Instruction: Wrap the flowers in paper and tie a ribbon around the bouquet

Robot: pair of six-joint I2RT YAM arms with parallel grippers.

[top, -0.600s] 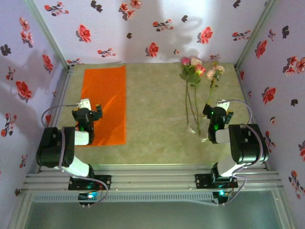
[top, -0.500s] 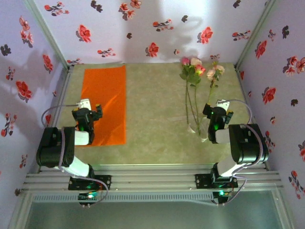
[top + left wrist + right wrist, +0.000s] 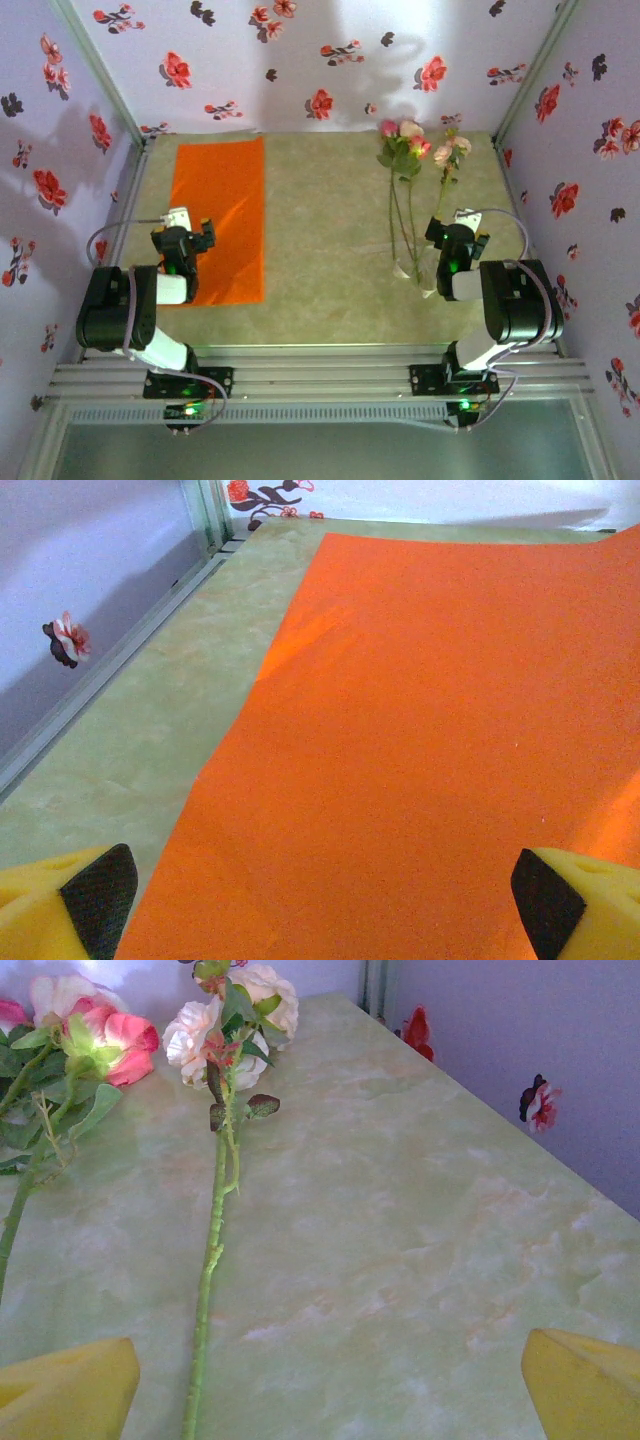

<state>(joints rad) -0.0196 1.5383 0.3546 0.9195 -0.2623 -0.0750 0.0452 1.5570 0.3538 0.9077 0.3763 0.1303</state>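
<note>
The pale green marbled counter point(image 3: 330, 220) takes up the middle of the top view, with flower-printed walls point(image 3: 300, 60) around it. The orange paper point(image 3: 220, 215) lies flat on its left half, reaching from near the far wall down toward the arms. The flowers point(image 3: 405, 150) lie at the upper right, well apart from the paper, with pink and cream blooms toward the far wall and thin green stems running down the frame. The left hand point(image 3: 185, 238) is over the paper's near left part, its yellow fingers spread wide and grasping nothing. The right hand point(image 3: 455, 238) is just right of the stems' lower ends, also spread wide, with one stem point(image 3: 210, 1270) running up between its fingers. A small pale strip beside those stem ends may be the ribbon point(image 3: 405, 270), though it is too faint to be sure.
</note>
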